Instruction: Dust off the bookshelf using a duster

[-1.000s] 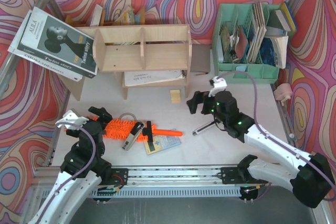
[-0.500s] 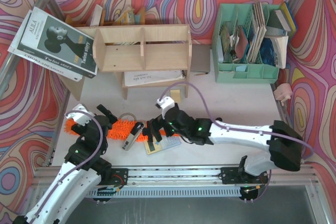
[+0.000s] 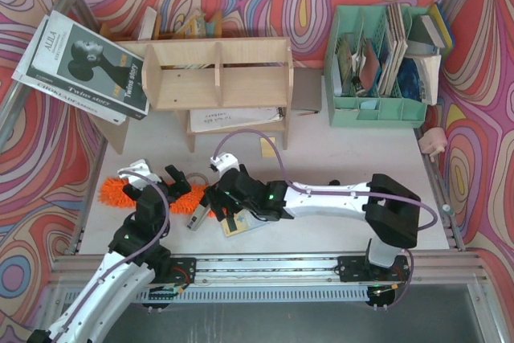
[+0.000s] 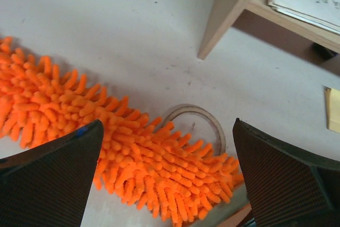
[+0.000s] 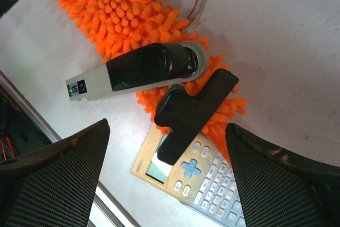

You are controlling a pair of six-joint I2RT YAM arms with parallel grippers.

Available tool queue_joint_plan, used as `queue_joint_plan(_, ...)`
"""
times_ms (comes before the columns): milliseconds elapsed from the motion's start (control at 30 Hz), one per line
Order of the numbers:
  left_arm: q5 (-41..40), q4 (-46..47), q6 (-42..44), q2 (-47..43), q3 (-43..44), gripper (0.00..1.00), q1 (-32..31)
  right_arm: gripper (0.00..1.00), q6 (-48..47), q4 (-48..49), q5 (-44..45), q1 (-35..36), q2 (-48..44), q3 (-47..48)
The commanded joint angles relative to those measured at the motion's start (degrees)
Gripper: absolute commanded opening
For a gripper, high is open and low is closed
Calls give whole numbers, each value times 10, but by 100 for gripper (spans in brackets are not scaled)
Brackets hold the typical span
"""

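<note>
Fingers [image 4: 48,158] of the left gripper [image 4: 167,126] spread wide just above the orange duster [image 4: 133,158] lying on the table [image 3: 345,150] in front of the bookshelf [image 3: 217,70], fingers [image 5: 53,174] of the right gripper [image 5: 167,126] likewise apart over its end beside the calculator [image 5: 196,179].

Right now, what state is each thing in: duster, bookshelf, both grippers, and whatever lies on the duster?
duster: lying flat on the table, not held.
bookshelf: upright, papers on its lower tier.
calculator: flat, keys up.
black T-shaped piece: resting on duster and calculator.
grey handheld device: lying across the duster.
left gripper: open, above the duster's fluffy head.
right gripper: open, empty, above the black T-shaped piece.
</note>
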Motion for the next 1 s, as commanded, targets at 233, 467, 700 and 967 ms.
queue_joint_plan(233, 12, 57, 43, -30, -22, 98, -1, 74, 51, -70, 39, 4, 67, 74)
queue_joint_plan(467, 5, 55, 40, -32, -23, 99, 0, 71, 64, -84, 69, 4, 76, 78)
queue_joint_plan(700, 3, 57, 40, -26, -23, 99, 0, 68, 66, -89, 78, 4, 87, 88)
queue_joint_plan(967, 1, 57, 39, -26, -23, 99, -1, 66, 66, -91, 68, 3, 89, 93)
